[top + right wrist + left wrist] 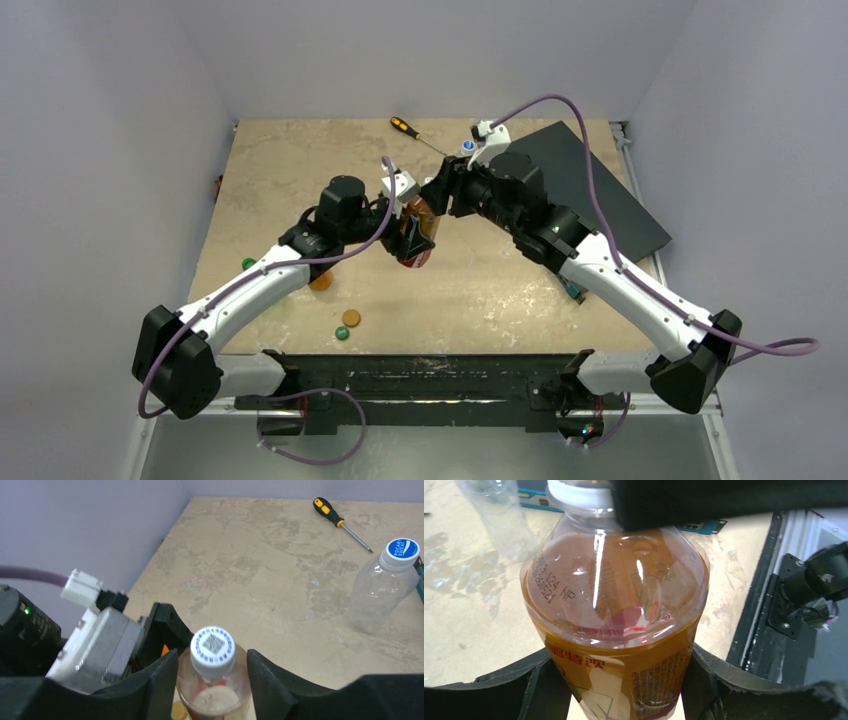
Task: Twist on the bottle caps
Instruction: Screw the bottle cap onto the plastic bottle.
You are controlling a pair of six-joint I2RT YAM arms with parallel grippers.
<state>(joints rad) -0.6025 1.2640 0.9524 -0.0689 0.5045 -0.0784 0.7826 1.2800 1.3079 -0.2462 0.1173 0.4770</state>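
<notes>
My left gripper (624, 690) is shut on the body of an amber-orange bottle (614, 610), held tilted above the table's middle (418, 240). A white cap (213, 650) sits on the bottle's neck. My right gripper (212, 657) is open, with its fingers on either side of that cap and a gap between each finger and the cap. A clear bottle (382, 587) with a blue cap (403, 549) stands at the back of the table. A loose orange cap (351, 318) and a dark green cap (342, 333) lie near the front edge.
A black-and-orange screwdriver (405, 127) lies at the back of the table, next to the clear bottle. A black mat (600, 190) covers the back right corner. Another small green thing (248, 263) lies by the left arm.
</notes>
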